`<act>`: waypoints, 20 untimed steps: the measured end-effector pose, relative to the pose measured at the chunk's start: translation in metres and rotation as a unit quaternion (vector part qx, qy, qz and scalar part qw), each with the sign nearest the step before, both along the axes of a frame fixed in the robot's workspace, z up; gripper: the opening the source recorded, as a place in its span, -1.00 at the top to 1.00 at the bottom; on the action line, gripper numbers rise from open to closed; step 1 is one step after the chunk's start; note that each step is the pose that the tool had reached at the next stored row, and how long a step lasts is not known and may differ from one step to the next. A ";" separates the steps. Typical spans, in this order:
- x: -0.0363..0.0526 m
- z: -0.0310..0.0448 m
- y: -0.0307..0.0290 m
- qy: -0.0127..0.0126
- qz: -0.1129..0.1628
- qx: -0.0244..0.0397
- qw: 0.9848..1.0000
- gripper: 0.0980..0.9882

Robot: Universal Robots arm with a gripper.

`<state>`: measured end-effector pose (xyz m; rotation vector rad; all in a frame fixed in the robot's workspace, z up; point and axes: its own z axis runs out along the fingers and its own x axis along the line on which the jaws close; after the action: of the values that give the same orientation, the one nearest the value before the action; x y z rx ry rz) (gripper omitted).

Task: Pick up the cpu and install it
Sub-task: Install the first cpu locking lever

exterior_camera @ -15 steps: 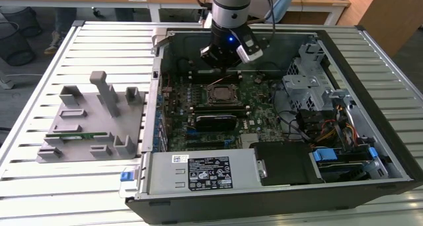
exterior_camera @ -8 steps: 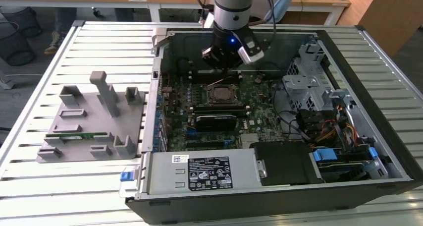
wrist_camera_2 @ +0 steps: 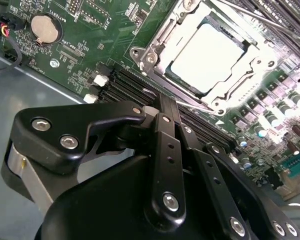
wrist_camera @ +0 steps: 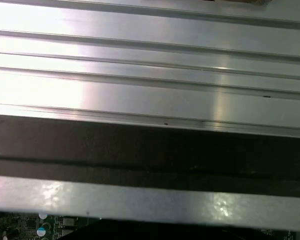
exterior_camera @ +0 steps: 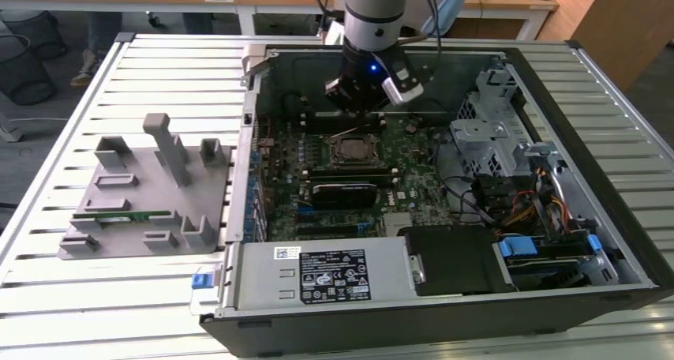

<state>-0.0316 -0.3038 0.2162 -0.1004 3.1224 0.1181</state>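
The cpu (exterior_camera: 351,148), a square chip with a shiny silver top, lies flat inside the metal socket frame on the green motherboard (exterior_camera: 416,151) of the open computer case. In the second wrist view the cpu (wrist_camera_2: 210,55) sits beyond the black finger links. My gripper (exterior_camera: 356,117) hangs just above the board, a little behind the socket and apart from the chip. Its links converge to a tip (wrist_camera_2: 162,103) with nothing held, so the gripper is shut.
A grey holder fixture (exterior_camera: 158,178) with a green memory stick (exterior_camera: 121,215) stands on the slatted table at the exterior view's left. The power supply (exterior_camera: 316,275), drive cage (exterior_camera: 495,131) and cables (exterior_camera: 526,218) crowd the case. Memory slots (wrist_camera_2: 125,82) lie beside the socket.
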 end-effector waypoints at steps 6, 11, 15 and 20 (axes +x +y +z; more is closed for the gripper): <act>0.0035 -0.0068 0.0000 0.000 0.000 0.000 1.000 0.98; 0.0042 -0.0133 0.0000 0.001 0.000 0.000 1.000 0.98; 0.0043 -0.0167 0.0000 0.001 0.000 0.000 1.000 0.98; 0.0043 -0.0169 0.0000 0.001 0.000 0.000 1.000 0.98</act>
<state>-0.0273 -0.3038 0.1994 -0.1003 3.1239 0.1172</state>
